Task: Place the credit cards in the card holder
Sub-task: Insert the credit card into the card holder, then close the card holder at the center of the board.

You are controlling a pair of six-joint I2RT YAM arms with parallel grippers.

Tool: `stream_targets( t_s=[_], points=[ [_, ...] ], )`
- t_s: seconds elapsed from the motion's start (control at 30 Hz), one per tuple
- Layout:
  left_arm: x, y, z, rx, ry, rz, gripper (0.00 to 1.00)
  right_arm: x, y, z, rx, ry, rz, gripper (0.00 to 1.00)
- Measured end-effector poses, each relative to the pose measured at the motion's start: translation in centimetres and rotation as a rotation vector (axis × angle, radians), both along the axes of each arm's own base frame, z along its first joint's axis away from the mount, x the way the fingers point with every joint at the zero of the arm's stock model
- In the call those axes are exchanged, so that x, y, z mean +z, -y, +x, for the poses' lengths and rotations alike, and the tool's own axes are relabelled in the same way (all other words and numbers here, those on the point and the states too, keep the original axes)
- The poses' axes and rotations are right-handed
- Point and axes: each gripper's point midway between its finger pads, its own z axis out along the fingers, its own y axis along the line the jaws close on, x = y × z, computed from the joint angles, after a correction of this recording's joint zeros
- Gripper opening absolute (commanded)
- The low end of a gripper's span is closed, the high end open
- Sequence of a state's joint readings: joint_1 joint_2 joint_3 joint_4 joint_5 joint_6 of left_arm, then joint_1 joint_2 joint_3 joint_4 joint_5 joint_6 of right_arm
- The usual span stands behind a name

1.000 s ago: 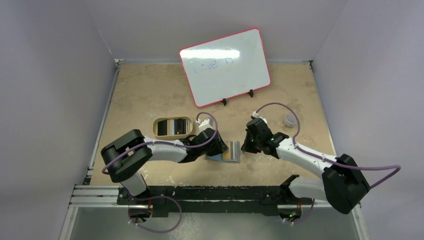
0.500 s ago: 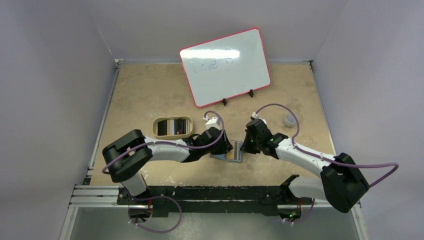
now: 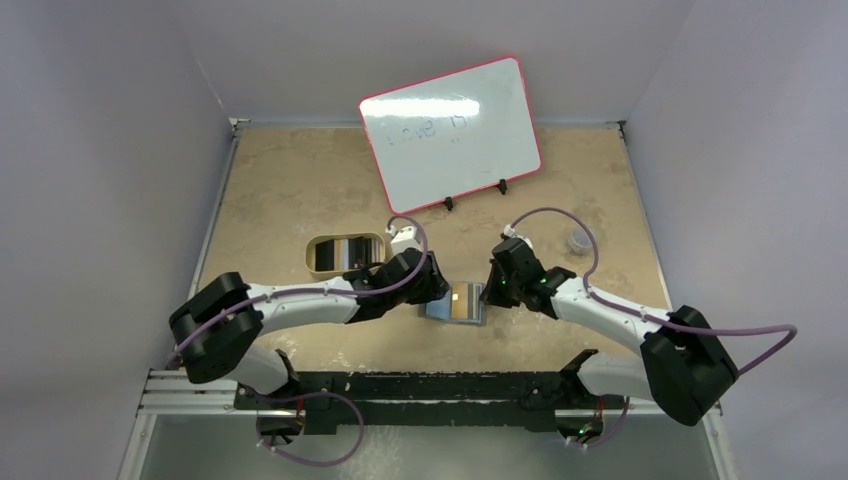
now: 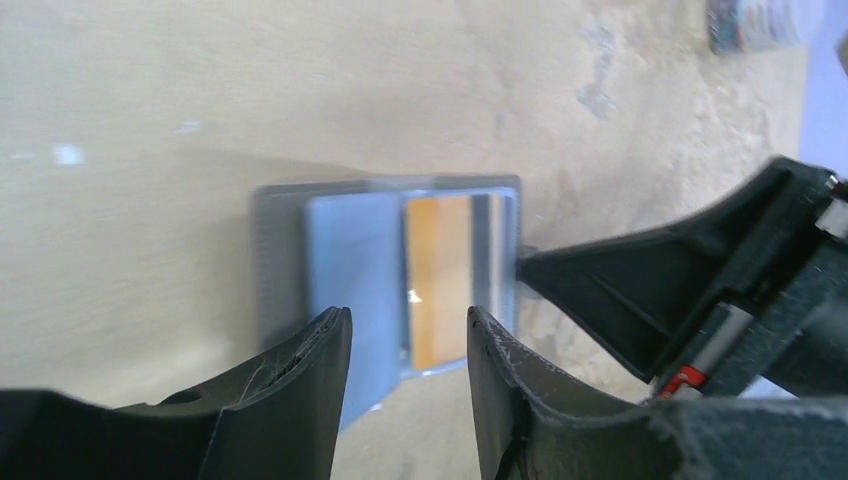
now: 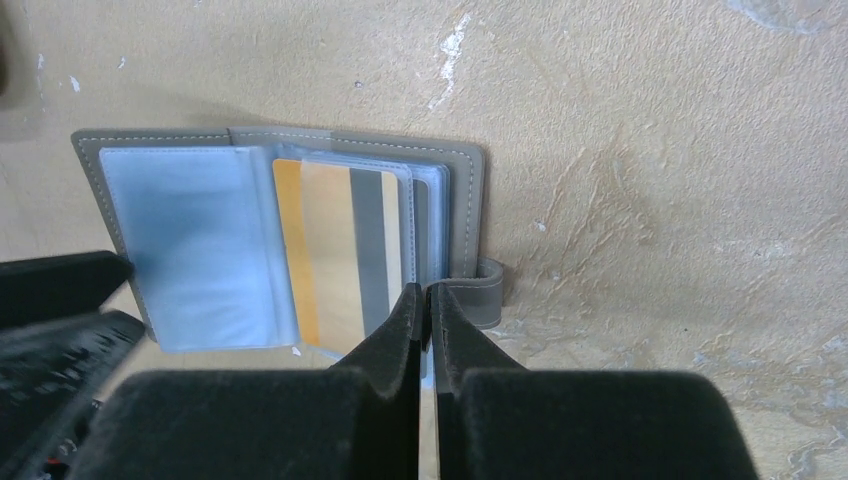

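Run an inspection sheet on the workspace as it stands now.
Surface: tan table, scuffed, with white smears.
Job's things: card holder lying open; one orange credit card in a clear pocket.
Clutter: gold tin, holding a row of dark and light cards; small grey round item.
Grippers: left gripper open above the holder; right gripper shut, tips at the holder's tab edge.
Cables: purple cables looped along both arms, none seen snagged.
Surroundings: whiteboard propped at the back; plain walls.

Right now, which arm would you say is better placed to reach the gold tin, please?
Probably the left: left fingers open and empty, gold tin close by; right fingers shut at the card holder's edge.
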State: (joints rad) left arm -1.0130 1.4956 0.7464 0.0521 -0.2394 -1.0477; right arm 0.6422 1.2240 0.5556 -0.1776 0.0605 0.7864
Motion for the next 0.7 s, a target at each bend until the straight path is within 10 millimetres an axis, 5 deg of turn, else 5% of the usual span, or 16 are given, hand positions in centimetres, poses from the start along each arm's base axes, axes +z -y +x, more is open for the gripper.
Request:
stream_targets(
  t_s=[0.17, 0.33, 0.7],
  points=[
    [0.3, -5.2, 1.3, 0.146, -0.012, 0.058, 0.17, 0.0, -0.1, 0.1, 0.001, 0.002, 0.002, 0.00],
    [-0.1, -9.5, 2.3, 0.273, -0.027, 0.106, 0.03, 0.0, -0.1, 0.0, 0.001, 0.001, 0.003, 0.00],
    [-4.5, -8.9, 1.0, 0.219, -0.143, 0.181, 0.00, -0.5, -0.7, 0.0, 0.019, -0.014, 0.020, 0.00]
  ],
)
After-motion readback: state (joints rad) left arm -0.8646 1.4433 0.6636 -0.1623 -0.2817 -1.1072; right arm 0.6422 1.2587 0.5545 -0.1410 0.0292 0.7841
